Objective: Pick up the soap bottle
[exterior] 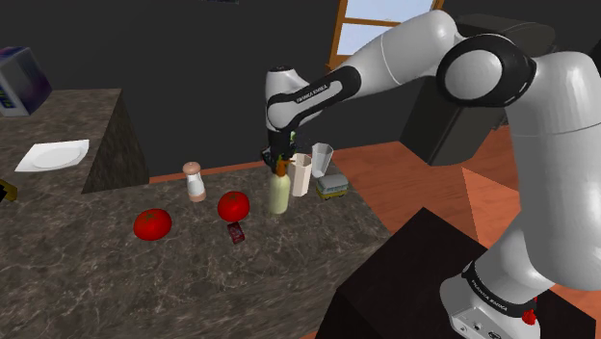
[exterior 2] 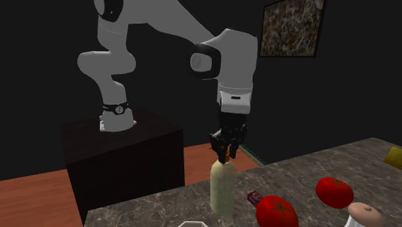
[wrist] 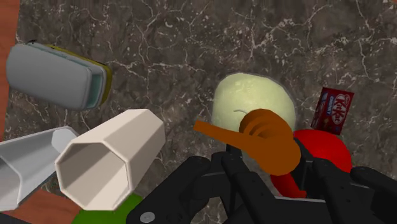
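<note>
Standing soap bottle point(exterior: 279, 191) point(wrist: 254, 95): upright on the table, with a pale yellow-green body and a brown pump top whose spout points sideways toward the white cup.
Table point(exterior: 87, 284): dark marbled stone; the bottle is on the part nearest the stand, close to the far edge in the shoulder view.
Gripper point(exterior 2: 227, 153) point(exterior: 278, 156): all black, pointing straight down, directly over the bottle at the level of the pump. In the wrist view the pump head sits between its two sides. Whether it has closed on the pump or is merely around it, I cannot tell.
Arm point(exterior: 405, 58): white, reaching from the stand point(exterior: 405, 289) up and over to the shoulder view's left.
White cup point(wrist: 108, 162): eight-sided and upright, just beside the bottle with a small gap.
Clear cup point(exterior: 322, 159): just behind the white cup.
Grey and yellow block point(wrist: 57, 73): possibly a sponge; lies near both cups.
Near tomato point(exterior: 233, 205): red, just beside the bottle on the side away from the cups.
Chocolate bar point(wrist: 334, 109): red wrapper, lying flat just beside that tomato.
Shaker point(exterior: 195, 181): upright, beyond the near tomato.
Far tomato point(exterior: 152, 223): well apart from the bottle.
White plate point(exterior: 53, 154): on a raised counter at the shoulder view's left.
</note>
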Motion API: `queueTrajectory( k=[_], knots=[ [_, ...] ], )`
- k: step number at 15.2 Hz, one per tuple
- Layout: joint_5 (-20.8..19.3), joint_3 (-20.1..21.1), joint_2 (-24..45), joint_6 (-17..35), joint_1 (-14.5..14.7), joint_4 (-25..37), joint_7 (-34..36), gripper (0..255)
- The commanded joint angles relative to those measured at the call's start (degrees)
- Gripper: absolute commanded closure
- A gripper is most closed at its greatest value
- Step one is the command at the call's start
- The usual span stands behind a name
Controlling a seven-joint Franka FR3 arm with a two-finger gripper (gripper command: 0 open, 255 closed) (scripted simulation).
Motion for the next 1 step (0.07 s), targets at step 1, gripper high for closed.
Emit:
queueTrajectory(
  k=[1],
  knots=[
    [0.0, 0.0, -0.3, -0.2, -0.1, -0.1, -0.1, 255]
  ],
)
